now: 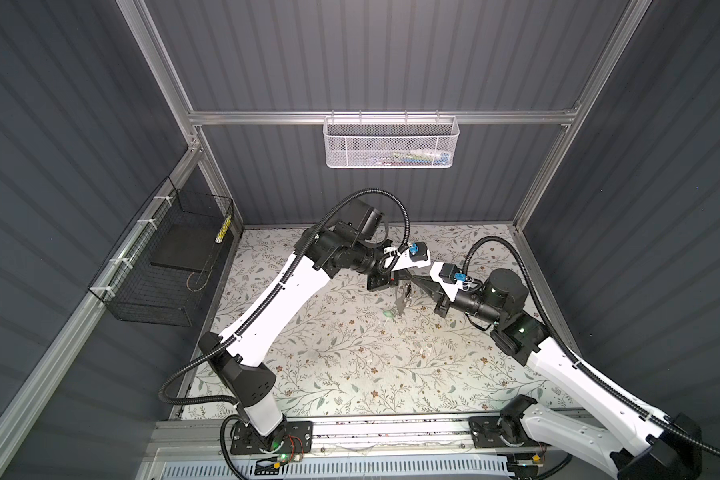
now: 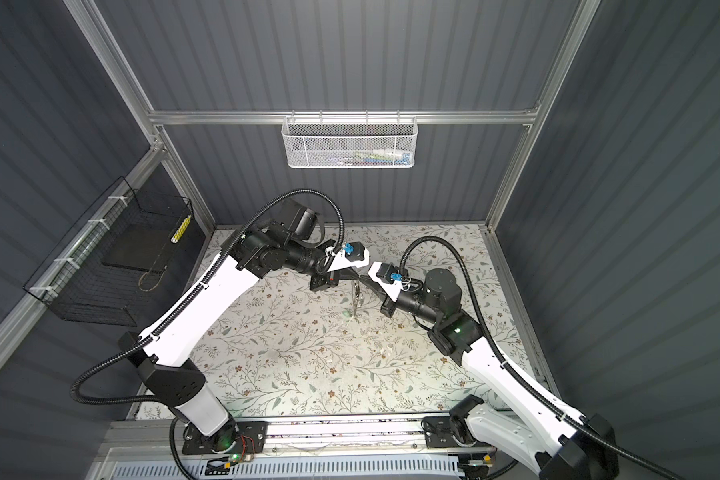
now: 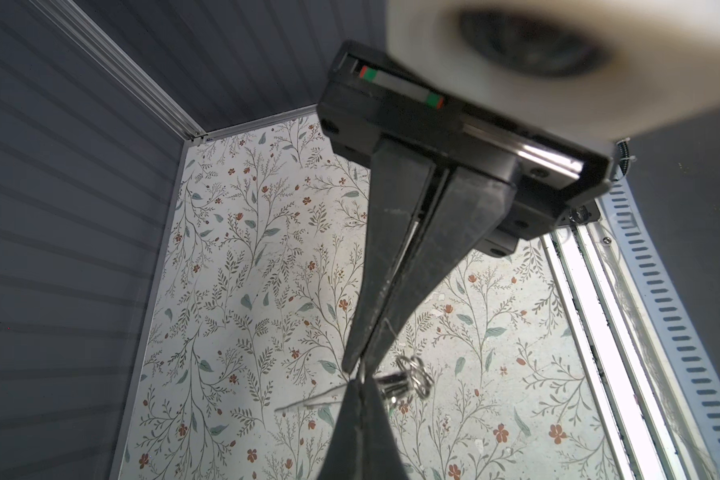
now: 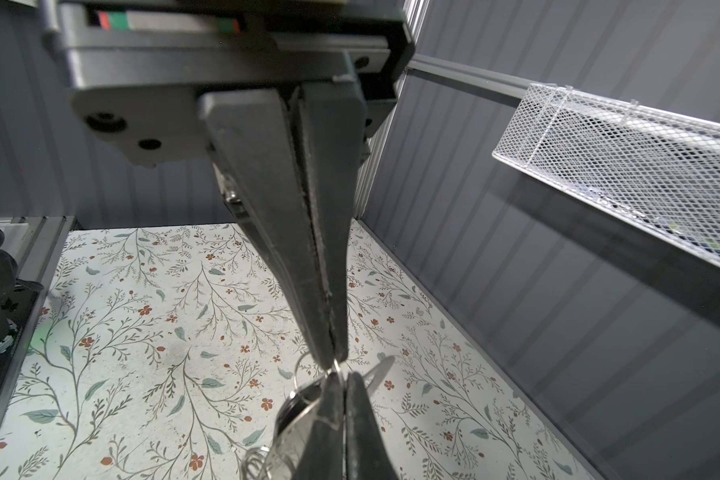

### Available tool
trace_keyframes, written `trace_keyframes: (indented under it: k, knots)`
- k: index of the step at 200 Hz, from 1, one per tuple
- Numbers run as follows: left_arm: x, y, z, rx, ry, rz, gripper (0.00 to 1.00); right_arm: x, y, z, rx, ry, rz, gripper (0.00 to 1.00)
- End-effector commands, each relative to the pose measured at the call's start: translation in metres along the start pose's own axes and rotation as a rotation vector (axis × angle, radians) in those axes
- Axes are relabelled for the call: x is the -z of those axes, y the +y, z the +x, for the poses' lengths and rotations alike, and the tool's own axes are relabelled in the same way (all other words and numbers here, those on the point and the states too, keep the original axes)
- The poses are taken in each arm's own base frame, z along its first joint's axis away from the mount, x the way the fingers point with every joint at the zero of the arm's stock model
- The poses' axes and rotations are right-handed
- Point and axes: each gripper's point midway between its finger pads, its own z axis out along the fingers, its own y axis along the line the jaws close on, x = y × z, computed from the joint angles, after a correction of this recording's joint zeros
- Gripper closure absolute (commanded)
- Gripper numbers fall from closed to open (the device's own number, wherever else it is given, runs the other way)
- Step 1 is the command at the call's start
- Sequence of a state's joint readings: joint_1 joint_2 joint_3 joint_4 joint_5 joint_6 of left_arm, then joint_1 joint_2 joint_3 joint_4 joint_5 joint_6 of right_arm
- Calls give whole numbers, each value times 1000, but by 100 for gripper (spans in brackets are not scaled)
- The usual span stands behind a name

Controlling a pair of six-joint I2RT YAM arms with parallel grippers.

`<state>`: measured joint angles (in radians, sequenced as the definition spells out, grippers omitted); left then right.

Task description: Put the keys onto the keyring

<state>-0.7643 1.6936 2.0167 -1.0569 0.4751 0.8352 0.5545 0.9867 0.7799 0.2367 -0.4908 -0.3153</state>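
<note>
Both arms meet over the floral table (image 1: pixel 350 374), out in front of the middle of the white mesh basket (image 1: pixel 391 141) on the rear wall. The left gripper (image 3: pixel 356 362) and the right gripper (image 4: pixel 333 356) stand tip to tip, each with its jaws pressed together on a thin wire ring (image 4: pixel 336 367). The keys (image 1: pixel 404 297) hang from this ring in a small metal bunch, off the table and just on the side of the tips away from the basket. The right wrist view shows a dark-headed key (image 4: pixel 296 401) and a flat silver blade (image 4: pixel 379 372); the left wrist view shows coiled rings (image 3: pixel 414 374). A small green patch (image 1: pixel 387 314) lies beside the bunch's lower end; whether it is the tag cannot be told.
</note>
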Motion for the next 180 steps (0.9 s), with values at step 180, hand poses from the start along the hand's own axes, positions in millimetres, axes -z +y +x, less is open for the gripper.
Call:
trace_keyframes:
  k: [180]
  knots:
    - [20,2,12,343,-414,-21,64,3,-7,-32,-55,-192,27,100]
